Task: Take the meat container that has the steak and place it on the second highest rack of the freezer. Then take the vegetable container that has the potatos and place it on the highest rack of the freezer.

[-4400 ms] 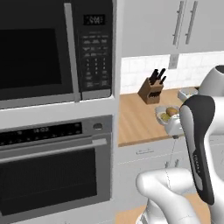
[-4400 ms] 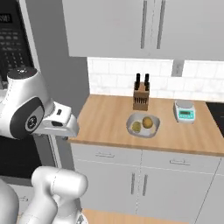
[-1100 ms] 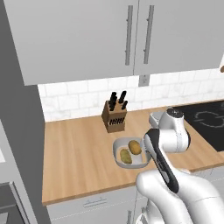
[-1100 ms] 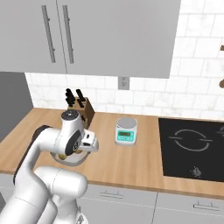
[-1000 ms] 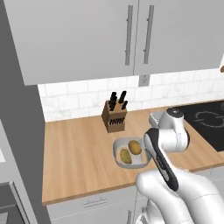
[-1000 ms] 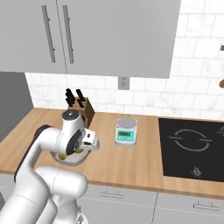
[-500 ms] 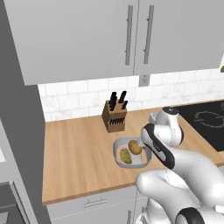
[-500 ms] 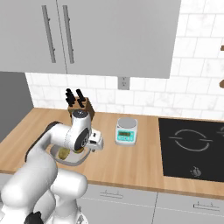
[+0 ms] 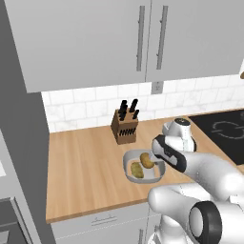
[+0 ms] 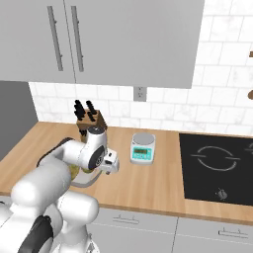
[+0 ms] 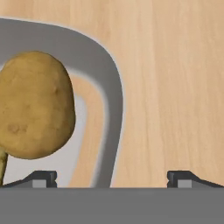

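Vegetable container (image 9: 144, 167) with two potatos (image 9: 142, 165) sits on wooden worktop (image 9: 86, 167), in front of knife block (image 9: 126, 127). Claw (image 11: 111, 177) wide open, straddling dish's right rim. Dish looks rigid, shallow; potatoes loose, may roll if tilted. Grip rim, keep level. Kitchen scale (image 10: 143, 148) nearby, clear of path.

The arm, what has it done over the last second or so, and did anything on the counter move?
The arm has swung down and forward, bringing the open gripper low over the rim of the vegetable container. Nothing is gripped yet. The potatos, knife block and kitchen scale stayed put.
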You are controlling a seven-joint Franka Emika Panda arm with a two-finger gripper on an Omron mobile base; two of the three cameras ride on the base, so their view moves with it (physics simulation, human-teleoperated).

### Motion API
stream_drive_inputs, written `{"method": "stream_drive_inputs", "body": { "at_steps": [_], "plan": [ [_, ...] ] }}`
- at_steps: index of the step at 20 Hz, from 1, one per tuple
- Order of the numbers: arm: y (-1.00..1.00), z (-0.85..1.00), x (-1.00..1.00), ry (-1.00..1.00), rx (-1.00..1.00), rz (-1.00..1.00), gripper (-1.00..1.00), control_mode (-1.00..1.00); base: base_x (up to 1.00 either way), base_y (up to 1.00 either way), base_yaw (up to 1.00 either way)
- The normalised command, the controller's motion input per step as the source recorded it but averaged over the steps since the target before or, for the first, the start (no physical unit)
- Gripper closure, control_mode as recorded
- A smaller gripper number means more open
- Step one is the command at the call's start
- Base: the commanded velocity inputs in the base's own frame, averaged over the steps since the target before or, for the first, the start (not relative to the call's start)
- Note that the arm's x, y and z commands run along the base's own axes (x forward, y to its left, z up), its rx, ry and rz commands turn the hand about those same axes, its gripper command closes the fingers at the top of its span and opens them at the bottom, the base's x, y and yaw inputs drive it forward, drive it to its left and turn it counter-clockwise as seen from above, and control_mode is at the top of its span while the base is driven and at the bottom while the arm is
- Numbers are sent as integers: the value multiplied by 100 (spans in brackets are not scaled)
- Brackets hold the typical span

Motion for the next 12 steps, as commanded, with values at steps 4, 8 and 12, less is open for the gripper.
{"method": "stream_drive_inputs", "body": {
  "at_steps": [4, 8, 12],
  "plan": [
    [1, -40, 0, 0, 0, 0, -100, -100, 0, 0, 0],
    [7, -36, 0, 0, 0, 0, -100, -100, 0, 0, 0],
    [9, -34, 2, 1, 0, 0, -100, -100, 0, 0, 0]
  ]
}}
